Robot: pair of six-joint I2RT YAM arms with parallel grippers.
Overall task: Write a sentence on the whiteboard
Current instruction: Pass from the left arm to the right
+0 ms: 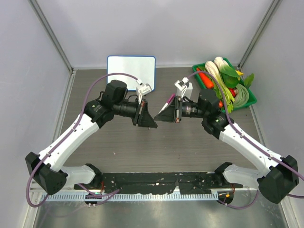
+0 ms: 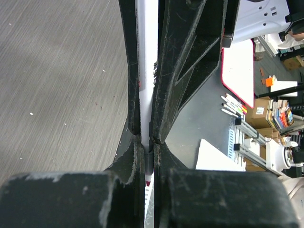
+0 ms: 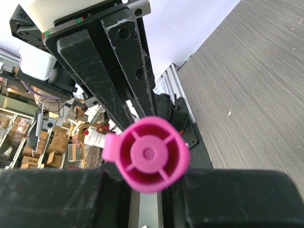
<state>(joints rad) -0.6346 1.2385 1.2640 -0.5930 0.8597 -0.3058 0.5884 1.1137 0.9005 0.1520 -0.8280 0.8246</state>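
Centrally, left gripper clamps white marker; right gripper clamps its barrel; whiteboard upper centre.

I see pale walls on three sides of a grey wood-grain table, metal posts at the corners, and cardboard boxes stacked beyond.

Bright even light, soft shadows, blurry foregrounds

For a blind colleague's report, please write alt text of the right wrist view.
A round magenta plastic marker cap, seen end-on, sticks out from the black right gripper; grey wood-grain table lies to the right.
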